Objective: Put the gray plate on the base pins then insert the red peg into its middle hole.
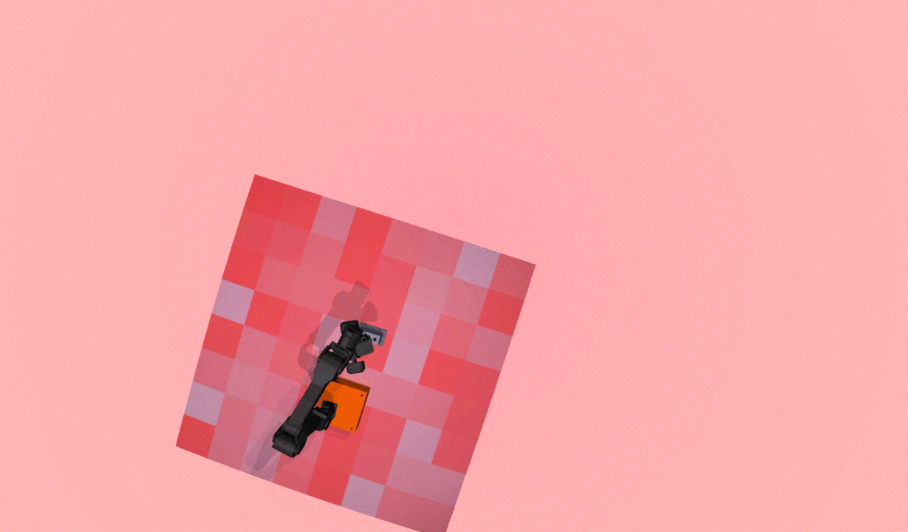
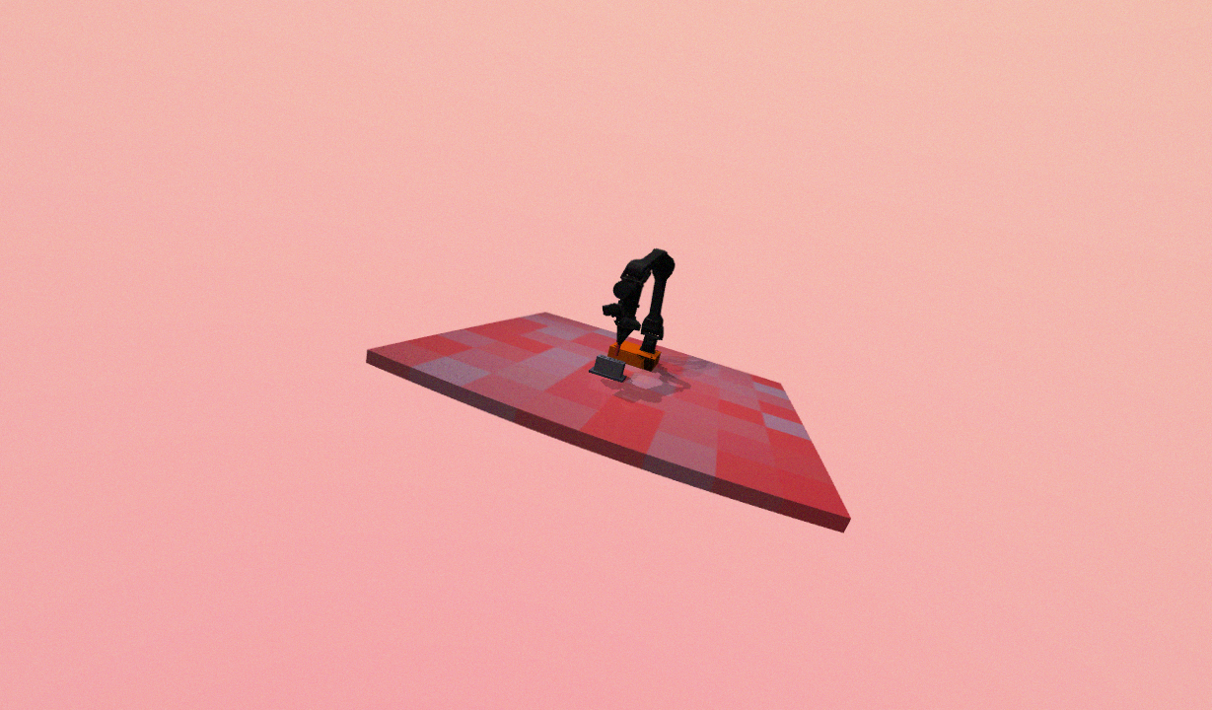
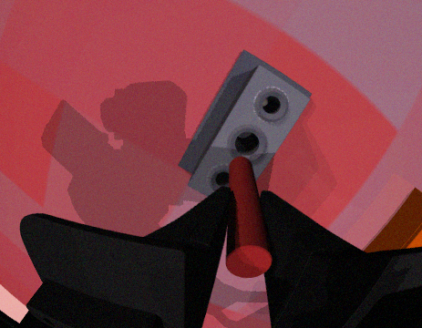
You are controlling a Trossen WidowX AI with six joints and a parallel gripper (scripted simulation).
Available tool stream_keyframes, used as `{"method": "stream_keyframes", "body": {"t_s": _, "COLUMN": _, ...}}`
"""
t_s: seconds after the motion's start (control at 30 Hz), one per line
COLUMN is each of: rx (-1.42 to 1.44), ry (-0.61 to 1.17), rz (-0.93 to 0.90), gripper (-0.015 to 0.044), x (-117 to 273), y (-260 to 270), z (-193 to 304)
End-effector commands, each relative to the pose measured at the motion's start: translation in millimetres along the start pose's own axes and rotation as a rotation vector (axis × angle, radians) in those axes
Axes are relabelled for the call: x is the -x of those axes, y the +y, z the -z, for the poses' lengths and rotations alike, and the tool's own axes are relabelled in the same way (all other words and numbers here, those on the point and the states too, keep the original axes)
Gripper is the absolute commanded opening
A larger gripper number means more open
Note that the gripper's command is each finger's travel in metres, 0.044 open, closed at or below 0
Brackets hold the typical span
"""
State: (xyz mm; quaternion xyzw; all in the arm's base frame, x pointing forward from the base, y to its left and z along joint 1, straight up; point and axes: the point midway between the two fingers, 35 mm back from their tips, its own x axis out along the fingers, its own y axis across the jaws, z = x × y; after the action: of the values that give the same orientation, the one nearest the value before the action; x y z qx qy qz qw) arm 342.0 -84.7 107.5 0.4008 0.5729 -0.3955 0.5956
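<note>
My gripper (image 2: 620,345) (image 3: 243,199) is shut on the red peg (image 3: 248,232), which points down from the fingers. In the wrist view the peg's far end overlaps the plate's edge of the middle hole and partly covers the area beside the near end hole. The peg is above the plate, not in a hole. The gray plate (image 1: 381,336) (image 2: 607,366) (image 3: 296,97) shows three holes in a row and looks flat over the darker base (image 3: 208,125). The base pins cannot be made out. In the top view the arm hides the fingertips and peg.
The orange block (image 1: 349,403) (image 2: 634,350) under the arm's foot stands near the plate and base, and its corner shows at the wrist view's right edge. The checkered red and pink table (image 1: 298,251) (image 2: 627,423) ends at straight edges.
</note>
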Motion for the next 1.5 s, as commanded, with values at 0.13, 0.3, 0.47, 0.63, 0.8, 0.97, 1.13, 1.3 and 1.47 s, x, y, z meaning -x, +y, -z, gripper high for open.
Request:
{"method": "stream_keyframes", "body": {"t_s": 0.13, "rx": 0.004, "ry": 0.005, "rz": 0.002, "gripper": 0.0000, "x": -0.8, "y": -2.0, "z": -11.6}}
{"method": "stream_keyframes", "body": {"t_s": 0.3, "rx": 0.004, "ry": 0.005, "rz": 0.002, "gripper": 0.0000, "x": -0.8, "y": -2.0, "z": -11.6}}
{"method": "stream_keyframes", "body": {"t_s": 0.47, "rx": 0.004, "ry": 0.005, "rz": 0.002, "gripper": 0.0000, "x": -0.9, "y": -3.7, "z": -12.0}}
{"method": "stream_keyframes", "body": {"t_s": 0.63, "rx": 0.004, "ry": 0.005, "rz": 0.002, "gripper": 0.0000, "x": -0.9, "y": -3.7, "z": -12.0}}
{"method": "stream_keyframes", "body": {"t_s": 0.8, "rx": 0.004, "ry": 0.005, "rz": 0.002, "gripper": 0.0000, "x": -0.9, "y": -3.7, "z": -12.0}}
{"method": "stream_keyframes", "body": {"t_s": 0.97, "rx": 0.004, "ry": 0.005, "rz": 0.002, "gripper": 0.0000, "x": -0.9, "y": -3.7, "z": -12.0}}
{"method": "stream_keyframes", "body": {"t_s": 1.13, "rx": -0.001, "ry": 0.002, "rz": 0.003, "gripper": 0.0000, "x": -1.4, "y": -3.4, "z": -12.6}}
{"method": "stream_keyframes", "body": {"t_s": 1.3, "rx": -0.001, "ry": 0.003, "rz": 0.003, "gripper": 0.0000, "x": -2.8, "y": -3.4, "z": -12.5}}
{"method": "stream_keyframes", "body": {"t_s": 1.47, "rx": 0.001, "ry": 0.004, "rz": 0.003, "gripper": 0.0000, "x": -9.5, "y": -3.6, "z": -12.0}}
